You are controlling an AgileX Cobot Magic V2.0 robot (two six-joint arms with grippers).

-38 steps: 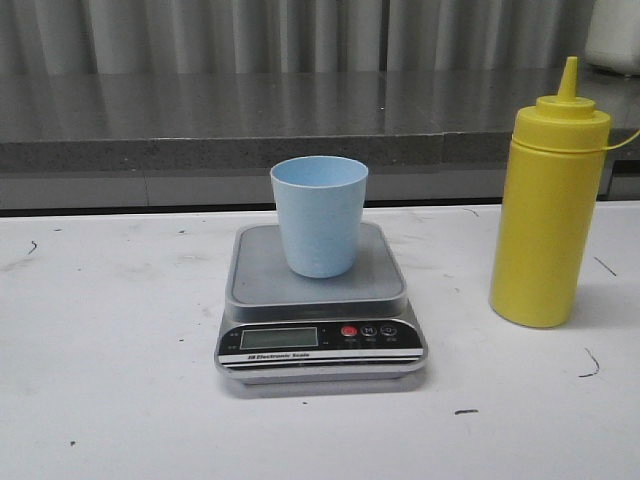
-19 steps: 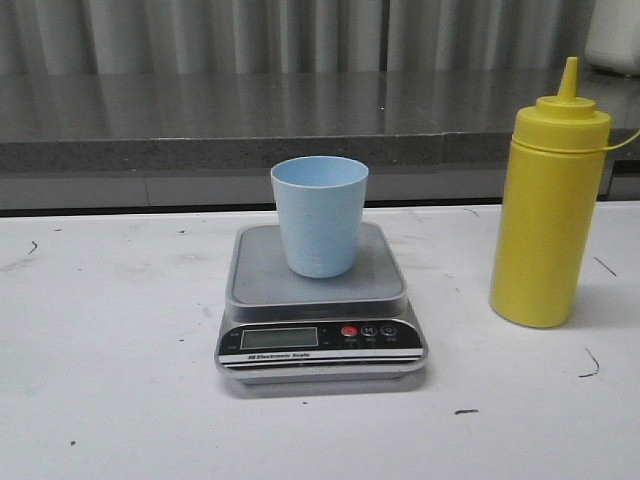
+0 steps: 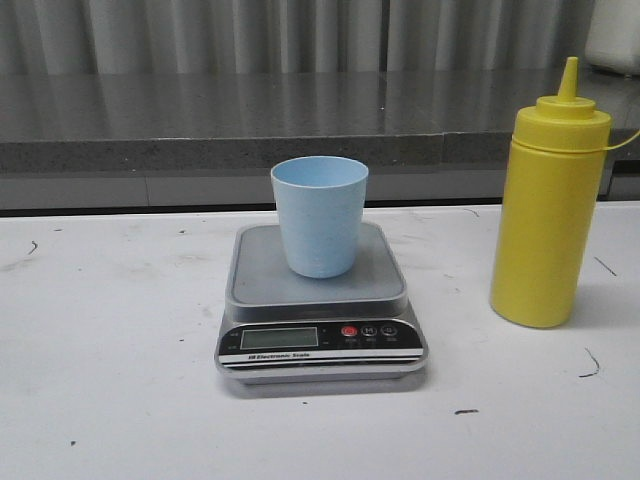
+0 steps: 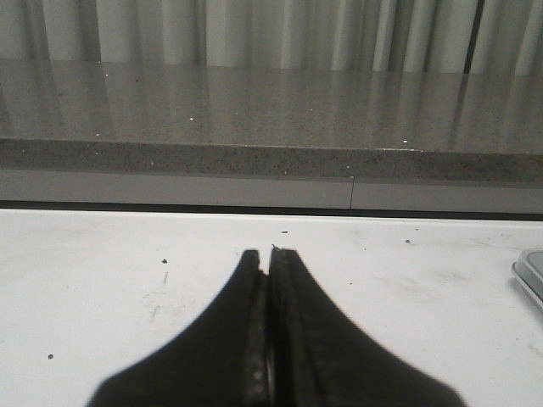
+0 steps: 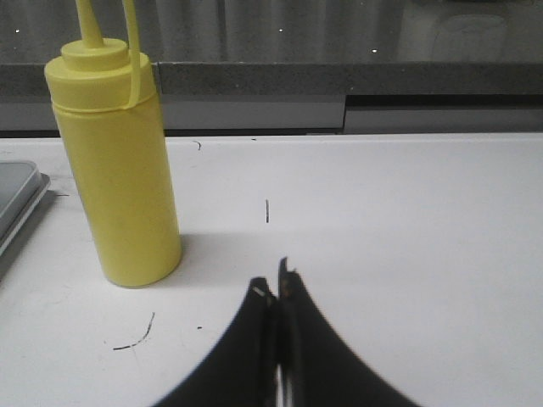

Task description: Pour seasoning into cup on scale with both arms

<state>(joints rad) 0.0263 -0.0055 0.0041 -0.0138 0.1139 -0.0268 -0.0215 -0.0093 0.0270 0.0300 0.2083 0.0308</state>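
The light blue cup (image 3: 320, 215) stands upright on the platform of the silver-grey scale (image 3: 318, 305) in the middle of the white table. The tall yellow seasoning bottle (image 3: 549, 205) stands upright to the right of the scale; it also shows in the right wrist view (image 5: 114, 161). Neither gripper shows in the front view. My left gripper (image 4: 270, 253) is shut and empty, well above bare table, with the scale's edge (image 4: 530, 275) off to one side. My right gripper (image 5: 273, 284) is shut and empty, a short way from the bottle's base.
A grey stone counter (image 3: 250, 120) runs along the back of the table with a curtain behind it. A white object (image 3: 612, 35) sits on the counter at the far right. Small dark marks (image 3: 590, 365) dot the table top.
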